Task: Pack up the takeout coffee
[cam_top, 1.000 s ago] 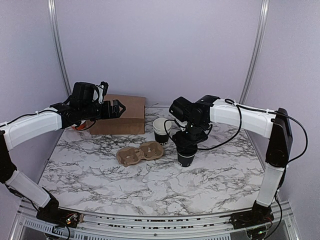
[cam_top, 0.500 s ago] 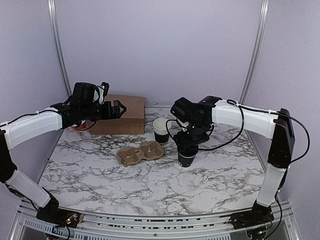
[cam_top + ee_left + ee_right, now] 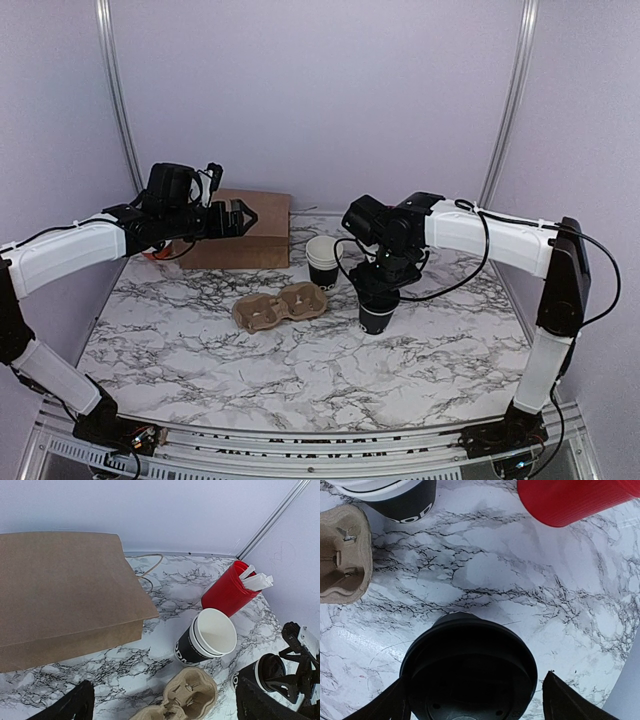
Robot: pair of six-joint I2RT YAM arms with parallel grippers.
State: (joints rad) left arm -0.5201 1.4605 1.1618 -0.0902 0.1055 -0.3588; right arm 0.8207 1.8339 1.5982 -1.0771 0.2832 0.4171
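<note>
Both wrist cams catch the red cup (image 3: 226, 592); left pincer (image 3: 243, 216) spread, right pincer (image 3: 474, 700) spread around the coffee (image 3: 468, 662). The stack (image 3: 402, 500) reads "OD".

Light is soft and even right across the top view, falling from overhead, and the white-and-grey marbled tabletop (image 3: 300, 370) takes it with no hot spots. Shadows are pale and fuzzy-edged. The thin metal corner rails (image 3: 113, 90) catch a faint sheen at upper left and upper right. The left wrist view is bright and crisp mid-frame, the flat brown paper bag (image 3: 60, 590) evenly lit, with dark blur in both bottom corners. In the right wrist view, the round black plastic lid (image 3: 470, 675) fills the bottom, soft-focused, with a dull grey gleam on its rim.
</note>
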